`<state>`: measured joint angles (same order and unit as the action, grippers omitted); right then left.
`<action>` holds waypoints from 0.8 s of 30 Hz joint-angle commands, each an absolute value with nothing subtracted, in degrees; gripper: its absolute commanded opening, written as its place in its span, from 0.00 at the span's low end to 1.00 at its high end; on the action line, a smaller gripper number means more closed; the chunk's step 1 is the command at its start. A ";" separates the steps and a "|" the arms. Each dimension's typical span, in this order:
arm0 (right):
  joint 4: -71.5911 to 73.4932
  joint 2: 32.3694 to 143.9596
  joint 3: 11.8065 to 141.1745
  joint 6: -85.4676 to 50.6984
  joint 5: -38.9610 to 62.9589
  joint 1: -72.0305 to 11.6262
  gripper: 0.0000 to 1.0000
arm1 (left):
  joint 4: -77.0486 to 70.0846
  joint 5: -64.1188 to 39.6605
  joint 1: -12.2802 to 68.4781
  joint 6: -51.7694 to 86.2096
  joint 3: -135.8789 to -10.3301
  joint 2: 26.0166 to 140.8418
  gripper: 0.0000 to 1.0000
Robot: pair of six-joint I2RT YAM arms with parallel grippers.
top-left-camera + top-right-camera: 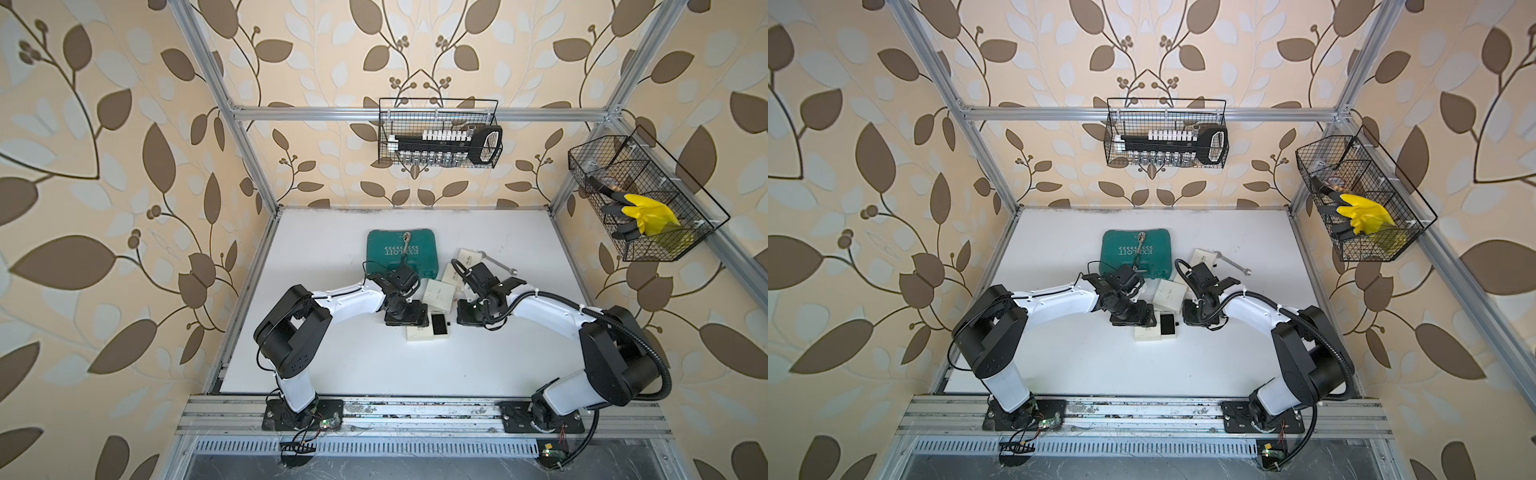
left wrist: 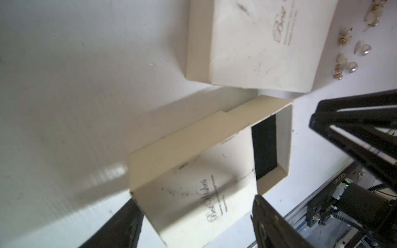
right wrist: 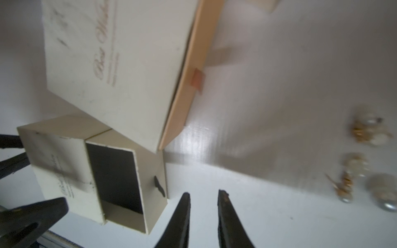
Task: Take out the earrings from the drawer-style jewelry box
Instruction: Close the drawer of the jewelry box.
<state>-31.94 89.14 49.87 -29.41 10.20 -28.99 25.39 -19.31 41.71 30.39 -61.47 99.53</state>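
Left gripper [image 2: 194, 196] wide, clamping jewelry box [image 3: 60, 158] sleeve. Right gripper [image 3: 204, 193] narrow, empty, just beside box's open drawer [image 3: 150, 182]. Earrings [image 3: 355, 164] on table [image 3: 268, 193], apart from box.

The white counter [image 1: 332, 365] carries a green tool case [image 1: 384, 249] toward the upper middle of both top views. A combination wrench [image 1: 496, 264] lies to its right, with three cream boxes [image 1: 437, 295] between and below them. At centre lies a cream drawer box [image 1: 419, 333], its black-lined drawer [image 1: 439, 325] pulled partway out. The wrist views show pearl earrings [image 2: 352, 53] loose on the counter near the boxes.
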 commanded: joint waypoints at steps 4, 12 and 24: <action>-26.13 94.42 53.64 -29.25 21.06 -33.64 0.24 | 24.90 -20.67 42.37 29.09 -61.35 99.69 0.81; -18.70 98.08 55.85 -33.28 26.33 -34.81 0.24 | 21.89 -24.25 41.88 27.94 -60.83 98.61 0.84; -29.28 86.30 57.93 -35.90 -7.83 -29.48 0.25 | 25.00 -12.39 38.15 30.49 -65.60 99.41 0.88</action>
<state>-26.17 90.45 56.10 -33.91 3.73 -32.34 24.45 -16.23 39.48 30.30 -62.65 99.85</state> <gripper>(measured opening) 0.254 0.881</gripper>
